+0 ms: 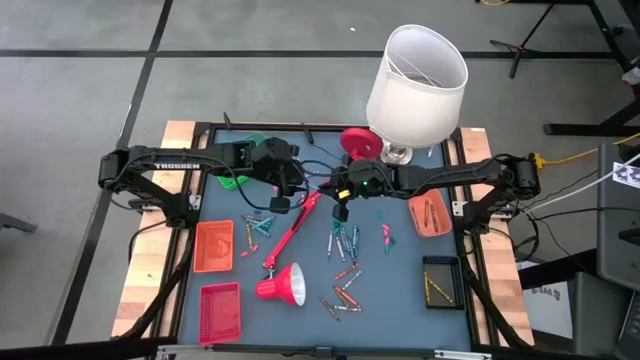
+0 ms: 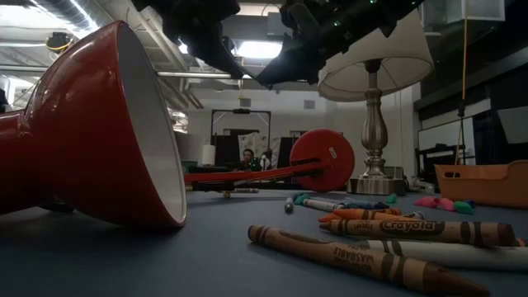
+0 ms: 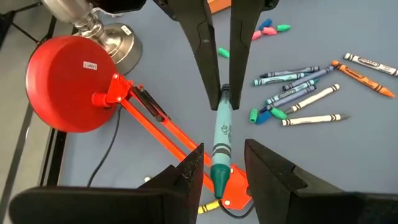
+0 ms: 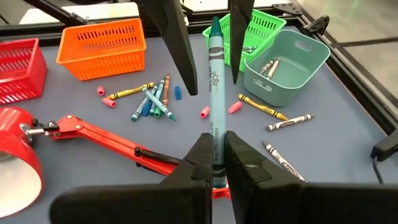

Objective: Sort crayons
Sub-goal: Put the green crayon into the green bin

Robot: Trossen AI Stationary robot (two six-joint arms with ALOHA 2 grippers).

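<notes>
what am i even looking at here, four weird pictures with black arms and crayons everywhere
It is one robot with two dark arms at a table, seen by four cameras at once. One looks straight down, one sits at table-top height, and one rides on each wrist.

The right gripper is shut on a teal crayon and holds it out between the open fingers of the left gripper, over the middle of the table; it looks like a hand-over.

On the table lie loose crayons, a toppled red desk lamp, a lamp with a white shade, and orange, red, green and black baskets around the edges.
</notes>
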